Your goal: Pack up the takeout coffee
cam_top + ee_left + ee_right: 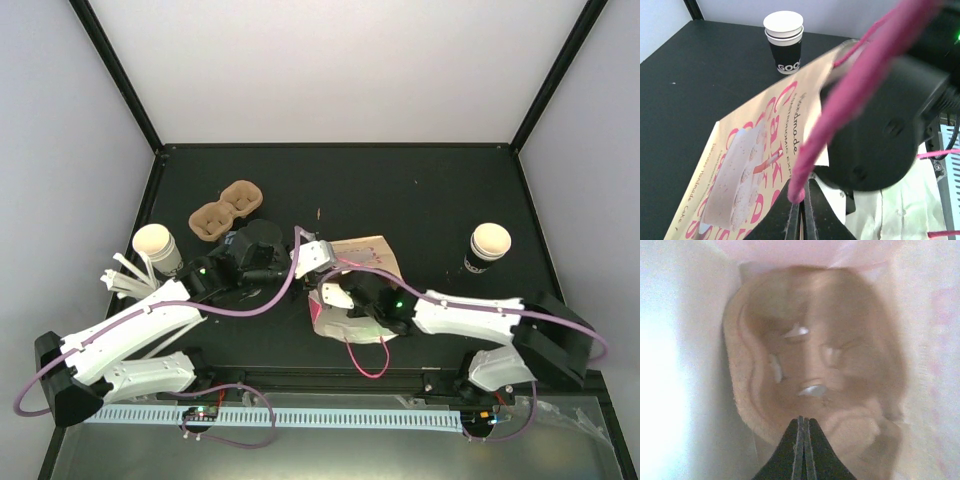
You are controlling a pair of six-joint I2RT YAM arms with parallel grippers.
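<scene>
Two takeout coffee cups stand on the black table, one at the left [155, 244] and one at the right [489, 244]; the right one also shows in the left wrist view [784, 44]. A brown pulp tray [226, 211] lies at the back left. A printed paper bag [358, 285] lies in the middle. My left gripper [316, 256] is shut on the bag's pink handle [840, 100]. My right gripper [338, 296] reaches inside the bag. In the right wrist view its fingers [801, 422] are shut at the near rim of a second pulp tray [815, 365].
White plastic cutlery [128, 272] lies by the left cup. The bag's second pink handle [368, 362] hangs toward the table's front edge. Black frame posts [120, 75] rise at the back corners.
</scene>
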